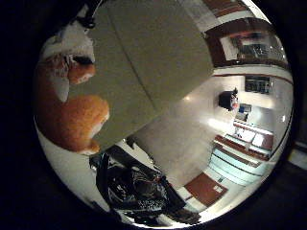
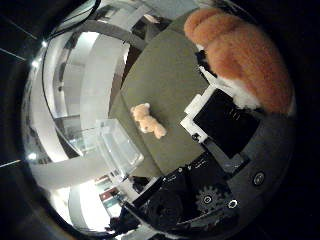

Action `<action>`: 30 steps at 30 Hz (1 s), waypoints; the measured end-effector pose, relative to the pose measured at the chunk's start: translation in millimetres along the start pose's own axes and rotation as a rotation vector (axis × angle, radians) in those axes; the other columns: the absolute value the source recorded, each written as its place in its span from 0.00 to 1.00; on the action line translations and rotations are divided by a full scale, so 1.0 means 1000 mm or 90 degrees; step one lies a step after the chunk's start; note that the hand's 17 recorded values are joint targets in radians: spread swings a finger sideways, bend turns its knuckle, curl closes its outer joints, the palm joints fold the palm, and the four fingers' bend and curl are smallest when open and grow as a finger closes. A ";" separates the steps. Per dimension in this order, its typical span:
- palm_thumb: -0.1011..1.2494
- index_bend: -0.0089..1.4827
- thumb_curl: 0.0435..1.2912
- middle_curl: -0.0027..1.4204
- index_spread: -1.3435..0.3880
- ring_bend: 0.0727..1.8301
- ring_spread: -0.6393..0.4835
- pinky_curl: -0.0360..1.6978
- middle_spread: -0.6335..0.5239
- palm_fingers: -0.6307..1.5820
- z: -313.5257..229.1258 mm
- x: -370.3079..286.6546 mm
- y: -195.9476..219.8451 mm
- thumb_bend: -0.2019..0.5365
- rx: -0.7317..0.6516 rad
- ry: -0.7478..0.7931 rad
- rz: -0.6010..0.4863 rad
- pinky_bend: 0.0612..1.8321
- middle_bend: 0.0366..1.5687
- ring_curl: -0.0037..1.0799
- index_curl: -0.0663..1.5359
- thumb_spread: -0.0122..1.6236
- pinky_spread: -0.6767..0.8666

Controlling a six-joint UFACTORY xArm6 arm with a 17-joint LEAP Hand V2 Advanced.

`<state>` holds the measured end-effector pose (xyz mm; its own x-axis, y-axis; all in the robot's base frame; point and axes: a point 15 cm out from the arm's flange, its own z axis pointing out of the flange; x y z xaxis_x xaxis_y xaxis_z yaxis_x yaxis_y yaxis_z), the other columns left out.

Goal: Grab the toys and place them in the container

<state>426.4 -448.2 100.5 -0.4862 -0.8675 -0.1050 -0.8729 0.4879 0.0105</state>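
- While the hand [image 2: 220,150] hangs above the olive-green tabletop [image 2: 165,85], its fingers [image 2: 220,122] press an orange-and-white plush toy [image 2: 245,55] close against the palm.
- Two toys show in all: the held one, and a small tan teddy bear [image 2: 147,120] lying on the tabletop.
- One clear plastic container [image 2: 117,145] sits at the tabletop's edge, just beside the bear.
- Beyond lies a pale, glossy floor [image 1: 192,129].

Olive-green matte tabletop [image 1: 153,57], flat and broad, with a straight seam across it. Beyond its edge, pale glossy floor [image 1: 187,139] with lamp glare. Far off on that floor, a small dark upright object [image 1: 229,99], kind unclear. Red-brown wall panels [image 1: 206,189] farther still. Broad white beams [image 2: 95,85] past the table's other side.
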 end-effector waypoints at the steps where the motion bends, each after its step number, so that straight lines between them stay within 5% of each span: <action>1: 0.91 0.67 0.53 0.72 0.58 0.75 0.34 0.40 0.35 0.73 -0.014 -0.008 0.000 0.25 0.003 -0.004 -0.007 0.88 0.76 0.76 0.69 0.51 0.34; 15: 0.90 0.65 0.58 0.72 0.58 0.73 0.33 0.44 0.35 0.74 -0.170 -0.183 0.041 0.25 0.029 -0.048 -0.192 0.85 0.75 0.81 0.70 0.50 0.33; 30: 0.89 0.62 0.60 0.73 0.57 0.70 0.32 0.48 0.35 0.75 -0.155 -0.403 0.169 0.25 0.020 -0.054 -0.409 0.81 0.73 0.84 0.71 0.49 0.32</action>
<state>468.5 -30.8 298.5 0.1380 -0.9775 -0.1593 -0.9865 -0.1214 -0.1098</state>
